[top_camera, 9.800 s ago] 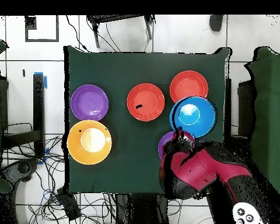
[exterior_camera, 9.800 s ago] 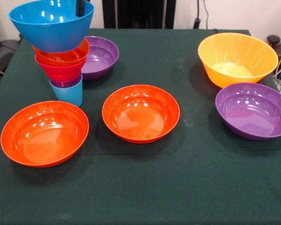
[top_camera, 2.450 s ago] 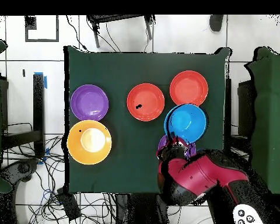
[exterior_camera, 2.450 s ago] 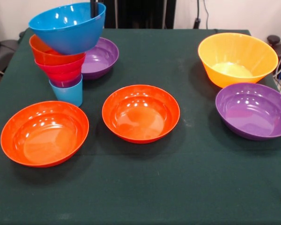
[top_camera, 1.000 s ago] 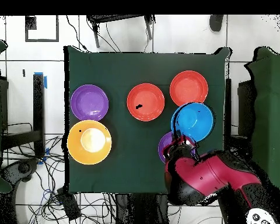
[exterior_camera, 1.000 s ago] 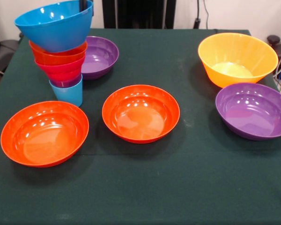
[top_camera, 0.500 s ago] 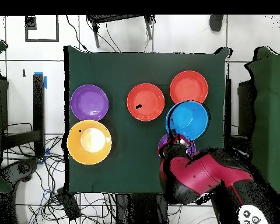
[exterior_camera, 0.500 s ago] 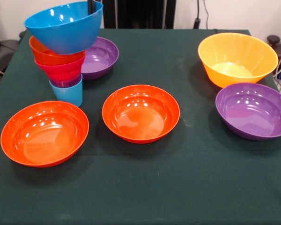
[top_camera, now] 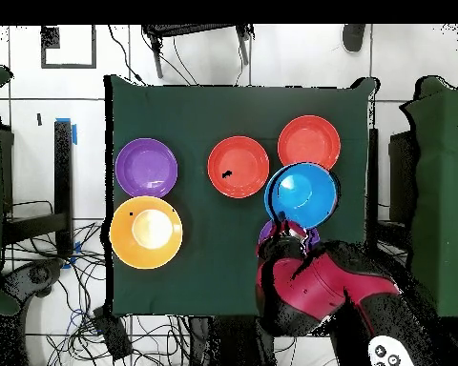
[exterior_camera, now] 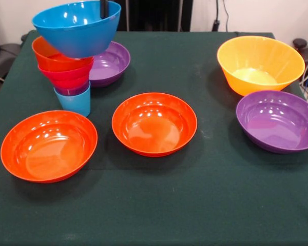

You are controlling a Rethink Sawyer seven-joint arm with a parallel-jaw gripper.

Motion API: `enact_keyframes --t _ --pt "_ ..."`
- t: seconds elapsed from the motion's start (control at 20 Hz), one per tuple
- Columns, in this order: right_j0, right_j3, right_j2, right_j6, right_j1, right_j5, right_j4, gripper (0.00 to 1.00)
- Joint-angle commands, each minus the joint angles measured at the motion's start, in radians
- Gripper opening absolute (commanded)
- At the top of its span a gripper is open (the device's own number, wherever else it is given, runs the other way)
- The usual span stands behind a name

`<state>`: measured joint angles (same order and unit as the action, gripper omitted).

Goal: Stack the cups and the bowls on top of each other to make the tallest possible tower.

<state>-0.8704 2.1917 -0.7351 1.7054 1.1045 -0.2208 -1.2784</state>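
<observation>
**Blue bowl held at its rim above the tower**

At the table's left in the front view, the tower [exterior_camera: 69, 77] is seen: a light blue cup [exterior_camera: 74, 101] on the cloth, then a purple cup [exterior_camera: 72, 90], a pink bowl [exterior_camera: 66, 78] and a small orange bowl [exterior_camera: 54, 59] nested upward. Over these a blue bowl [exterior_camera: 77, 28] is carried, tilted and shifted to the right of the stack. The gripper [exterior_camera: 103, 7] is closed on the far rim of that bowl, one dark finger showing inside it. Behind the stack a purple bowl [exterior_camera: 113, 61] is set. Two orange-red bowls [exterior_camera: 49, 146] [exterior_camera: 154, 124] lie nearer the front. A yellow bowl [exterior_camera: 261, 64] and a second purple bowl [exterior_camera: 278, 122] are placed on the right.
</observation>
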Motion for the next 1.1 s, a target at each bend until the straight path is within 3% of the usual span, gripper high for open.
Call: enact_keyframes --t 0.05,0.5,0.65,0.85,1.1 --pt "0.018 -0.003 0.046 -0.021 -0.015 -0.018 -0.073 0.00" --pt "-0.146 0.008 -0.121 -0.241 -0.042 -0.100 0.104 0.00" --pt "-0.173 0.007 -0.139 -0.248 -0.063 -0.102 0.101 0.00" --pt "-0.146 0.007 -0.117 -0.187 -0.066 -0.088 0.054 0.00" --pt "-0.150 -0.004 -0.121 -0.195 -0.070 -0.095 0.046 0.00"
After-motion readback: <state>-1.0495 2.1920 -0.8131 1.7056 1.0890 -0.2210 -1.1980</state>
